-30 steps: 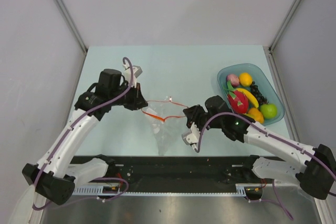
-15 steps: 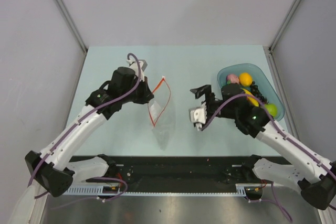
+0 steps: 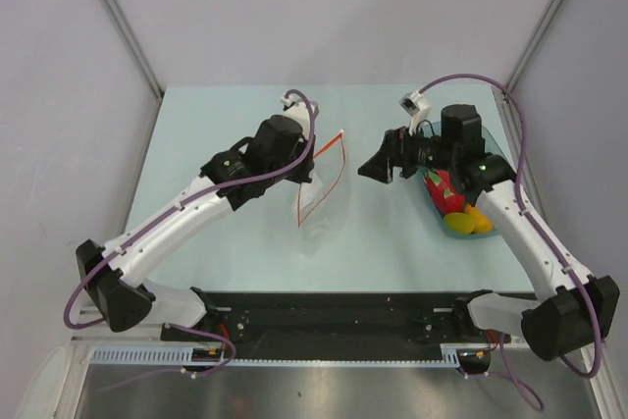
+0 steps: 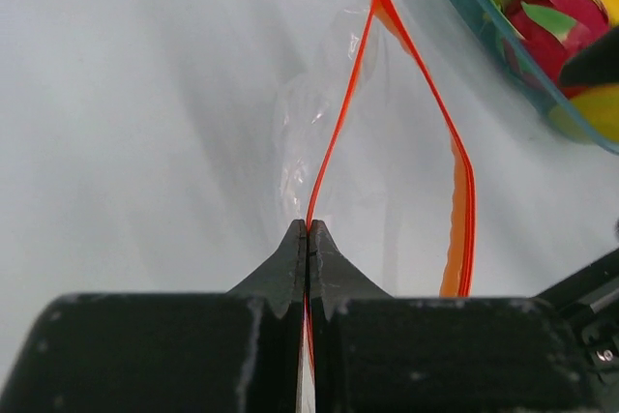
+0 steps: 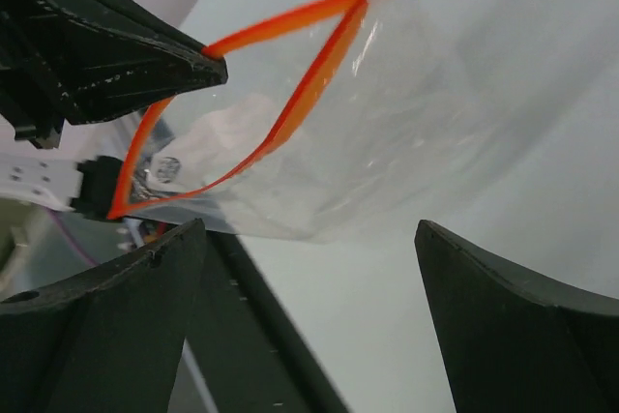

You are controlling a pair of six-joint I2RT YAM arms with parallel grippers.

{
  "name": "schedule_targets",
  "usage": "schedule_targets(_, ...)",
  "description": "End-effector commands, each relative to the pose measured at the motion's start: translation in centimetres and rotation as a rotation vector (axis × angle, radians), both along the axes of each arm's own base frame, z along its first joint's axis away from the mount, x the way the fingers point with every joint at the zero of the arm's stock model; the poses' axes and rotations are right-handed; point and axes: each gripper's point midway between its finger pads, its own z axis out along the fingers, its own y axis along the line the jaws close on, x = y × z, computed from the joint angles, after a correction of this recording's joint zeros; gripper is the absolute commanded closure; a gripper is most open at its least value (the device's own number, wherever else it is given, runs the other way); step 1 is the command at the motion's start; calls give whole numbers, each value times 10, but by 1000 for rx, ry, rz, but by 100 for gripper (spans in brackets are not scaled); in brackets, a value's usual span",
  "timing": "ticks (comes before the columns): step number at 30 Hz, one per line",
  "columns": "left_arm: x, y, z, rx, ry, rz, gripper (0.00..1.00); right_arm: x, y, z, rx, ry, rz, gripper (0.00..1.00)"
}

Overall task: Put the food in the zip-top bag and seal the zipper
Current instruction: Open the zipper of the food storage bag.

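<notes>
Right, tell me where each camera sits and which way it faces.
Top external: above and behind, looking down at the table; left arm and right arm show.
Left wrist: on the left arm, looking along its shut left claw, which pinches the zipper of the zip-top bag.
Right wrist: on the right arm, looking past its open right claw at the bag's mouth.
Shared: both wrist views show the zipper.

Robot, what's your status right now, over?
Left claw shut on zipper, bag mouth open. Right claw open, empty. Food in bowl. Nothing blocking.
</notes>
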Motion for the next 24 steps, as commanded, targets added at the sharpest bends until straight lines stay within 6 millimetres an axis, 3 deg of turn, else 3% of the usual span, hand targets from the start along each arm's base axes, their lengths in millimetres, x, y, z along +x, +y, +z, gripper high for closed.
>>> schedule_targets(1,14,7,32,33,-106,51,100,-11,33,8,242,339,-39,6)
schedule_targets(4,13,17,37,51,-136,68,99,-12,55,7,293,419,-32,7)
schedule_targets(8,11,29,43,62,-171,88,100,-14,90,20,320,379,27,7)
schedule_targets(10,8,33,43,73,-179,87,100,-5,103,6,291,391,2,9)
schedule_targets(13,4,39,46,76,-189,87,100,4,117,-16,268,456,-7,23)
schedule_targets(14,3,42,48,73,-195,88,100,5,119,-20,266,477,-13,38)
schedule_targets(16,2,45,49,72,-195,91,99,8,123,-35,252,523,-10,48)
schedule_targets(17,0,47,48,69,-191,87,98,8,123,-37,252,525,-5,68)
schedule_targets(19,-2,50,41,71,-172,82,97,10,119,-44,242,536,-2,85)
schedule_targets(20,-3,52,38,72,-166,81,97,10,115,-50,228,550,-3,100)
schedule_targets(24,0,79,2,84,-46,125,100,7,79,-84,107,533,14,100)
